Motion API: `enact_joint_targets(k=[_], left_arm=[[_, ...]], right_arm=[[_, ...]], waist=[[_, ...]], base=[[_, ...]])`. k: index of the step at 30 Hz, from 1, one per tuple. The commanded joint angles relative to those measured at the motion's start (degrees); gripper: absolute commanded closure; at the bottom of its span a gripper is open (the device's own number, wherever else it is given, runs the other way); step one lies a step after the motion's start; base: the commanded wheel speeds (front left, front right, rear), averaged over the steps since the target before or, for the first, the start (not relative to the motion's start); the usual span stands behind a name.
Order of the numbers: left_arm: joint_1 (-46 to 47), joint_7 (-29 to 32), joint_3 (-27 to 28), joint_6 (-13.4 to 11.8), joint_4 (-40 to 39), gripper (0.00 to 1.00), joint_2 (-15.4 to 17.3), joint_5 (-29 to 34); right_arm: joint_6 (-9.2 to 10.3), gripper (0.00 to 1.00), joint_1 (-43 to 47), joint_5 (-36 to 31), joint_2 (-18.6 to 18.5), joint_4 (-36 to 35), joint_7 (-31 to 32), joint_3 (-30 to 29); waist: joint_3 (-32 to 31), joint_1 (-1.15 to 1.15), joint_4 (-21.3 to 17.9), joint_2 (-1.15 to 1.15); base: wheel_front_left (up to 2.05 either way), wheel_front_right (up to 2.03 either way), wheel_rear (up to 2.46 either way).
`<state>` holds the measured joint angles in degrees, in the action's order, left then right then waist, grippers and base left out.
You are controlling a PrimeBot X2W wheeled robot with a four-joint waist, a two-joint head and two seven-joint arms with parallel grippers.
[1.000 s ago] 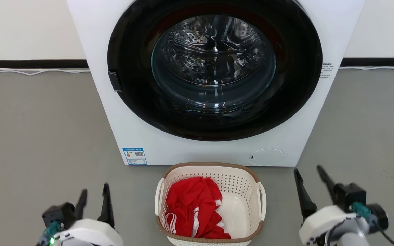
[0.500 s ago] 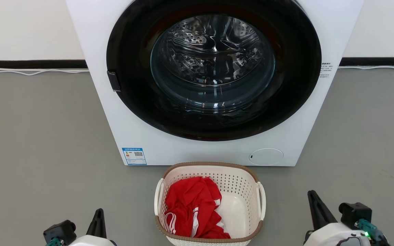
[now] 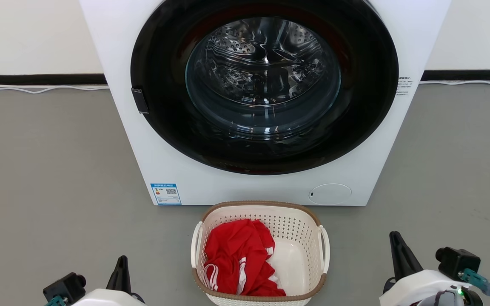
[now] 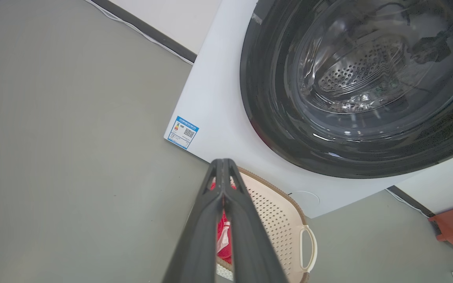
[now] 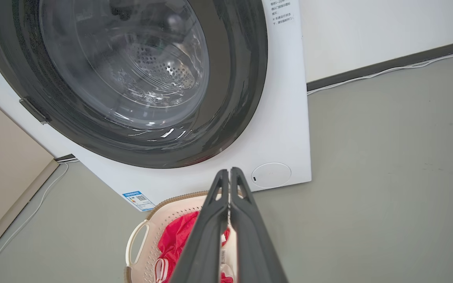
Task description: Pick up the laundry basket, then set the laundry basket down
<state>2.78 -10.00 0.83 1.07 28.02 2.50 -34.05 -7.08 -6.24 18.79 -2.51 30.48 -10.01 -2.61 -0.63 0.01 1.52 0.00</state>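
Position: the laundry basket (image 3: 294, 227) stands on the grey floor (image 3: 58, 170) at lower centre of the head view, close in front of the washing machine (image 3: 143, 148). I cannot tell whether the two touch. It holds a crumpled red garment (image 3: 238, 263) with white trim, heaped toward the frame's left half.

Grippers: my left gripper (image 4: 223, 167) has its fingers pressed together and holds nothing. My right gripper (image 5: 229, 175) is the same. In the head view both sit at the bottom corners, well apart from the basket.

Handling, as a judgement: perforated thin plastic carrying one garment should be light and fairly stiff, though the walls may flex if squeezed. The smooth plastic could slip in a pinch. The sound holds are the two white loop handles (image 3: 325, 248), one on each side under the brown rim, taken evenly so that the basket stays level.

Markings: a blue label (image 3: 166, 194) with a QR code sits at the machine's lower left front, and printed lines (image 3: 403, 86) sit at its upper right. Both are too small to read, and no brand is legible.
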Motion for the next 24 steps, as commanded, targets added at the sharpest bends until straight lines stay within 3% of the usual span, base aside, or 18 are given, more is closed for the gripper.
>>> enact_joint_targets(k=[1, 24], left_arm=[[2.2, 0.5, 0.8, 0.5, -1.9, 1.00, 0.5, -1.6], [2.5, 4.1, 1.9, 1.9, -4.6, 1.00, 0.5, -14.4]], right_arm=[[-0.09, 1.00, -1.7, 2.0, -0.2, -1.9, 0.5, -0.1], [-0.16, 1.00, -1.3, 18.1, -0.3, -5.2, 4.1, -0.9]], waist=[[0.0, -0.01, 0.0, 0.00], [0.2, -0.01, -0.4, 0.00]], base=[[0.00, 0.00, 0.00], [0.00, 0.00, 0.00]])
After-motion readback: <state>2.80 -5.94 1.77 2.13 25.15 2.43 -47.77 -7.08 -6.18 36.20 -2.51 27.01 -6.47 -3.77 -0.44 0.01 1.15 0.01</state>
